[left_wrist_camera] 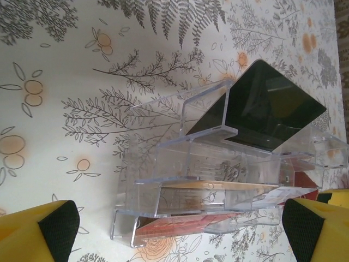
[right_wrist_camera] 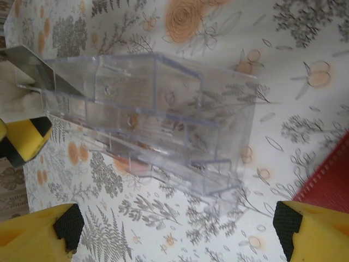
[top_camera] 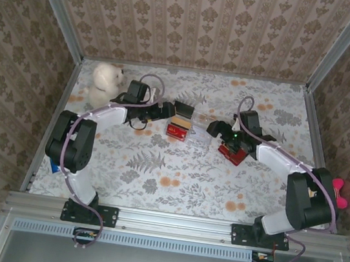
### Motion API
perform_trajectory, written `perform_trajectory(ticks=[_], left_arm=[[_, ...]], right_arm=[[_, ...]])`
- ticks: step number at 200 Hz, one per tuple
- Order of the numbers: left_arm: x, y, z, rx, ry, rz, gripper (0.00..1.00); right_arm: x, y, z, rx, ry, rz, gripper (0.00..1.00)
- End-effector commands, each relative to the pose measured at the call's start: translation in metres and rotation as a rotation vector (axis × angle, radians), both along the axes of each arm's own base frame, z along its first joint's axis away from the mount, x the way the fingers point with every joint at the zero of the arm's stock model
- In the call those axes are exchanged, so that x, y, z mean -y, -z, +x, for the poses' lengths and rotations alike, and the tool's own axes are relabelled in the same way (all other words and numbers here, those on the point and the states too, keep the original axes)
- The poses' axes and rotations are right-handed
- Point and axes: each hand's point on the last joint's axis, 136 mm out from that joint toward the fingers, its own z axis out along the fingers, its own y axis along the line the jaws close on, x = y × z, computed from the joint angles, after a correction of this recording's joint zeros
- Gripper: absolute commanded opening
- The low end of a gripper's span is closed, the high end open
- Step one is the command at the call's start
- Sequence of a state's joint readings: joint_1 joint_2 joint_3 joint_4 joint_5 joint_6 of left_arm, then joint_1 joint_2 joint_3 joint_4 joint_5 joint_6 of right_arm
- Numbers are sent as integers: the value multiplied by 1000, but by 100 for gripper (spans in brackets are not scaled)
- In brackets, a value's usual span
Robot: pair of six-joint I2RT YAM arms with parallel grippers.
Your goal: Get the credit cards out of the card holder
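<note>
Up close, left gripper (left_wrist_camera: 180, 229) gapes wide at the frame bottom, facing a clear tray (left_wrist_camera: 218, 164) with a black card (left_wrist_camera: 267, 103). Card (top_camera: 177, 131) print is too small to read. Right gripper (right_wrist_camera: 179, 226) is wide too, red wallet (right_wrist_camera: 327, 183) at lower right.

Mid-table (top_camera: 156, 174) sits the plastic tray (top_camera: 201, 121), a dark card in its rear tier and a printed card (top_camera: 177, 130) in front (the near side). A red wallet (top_camera: 235, 156) lies just right of it, and a plush toy (top_camera: 107, 77) lies back-left.
</note>
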State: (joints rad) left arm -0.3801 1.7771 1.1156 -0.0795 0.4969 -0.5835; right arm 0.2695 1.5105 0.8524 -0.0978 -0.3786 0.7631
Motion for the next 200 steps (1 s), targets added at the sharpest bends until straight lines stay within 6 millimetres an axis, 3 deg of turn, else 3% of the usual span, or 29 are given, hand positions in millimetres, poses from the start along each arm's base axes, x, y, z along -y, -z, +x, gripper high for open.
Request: perform_trajectory(ticks=[1,69,106,161,200], left_arm=[[8,-8,10,30,24,-22,100],[28,-7,14,31,74,-94,100],[28,-8,15,39,73,-103,100],[11,-13,27,63,34,-113,100],[-6,-14,37,66,2,-104,100]], right_arm=[[-14,-12,19,49,-25,29,92],[-41,-11,49,60,-72,68,90],[-57,-17,64,83,-104,101,89],[-74,-16,80,83,-142,135,88],[-63,-9,82,63,-115,64,93]])
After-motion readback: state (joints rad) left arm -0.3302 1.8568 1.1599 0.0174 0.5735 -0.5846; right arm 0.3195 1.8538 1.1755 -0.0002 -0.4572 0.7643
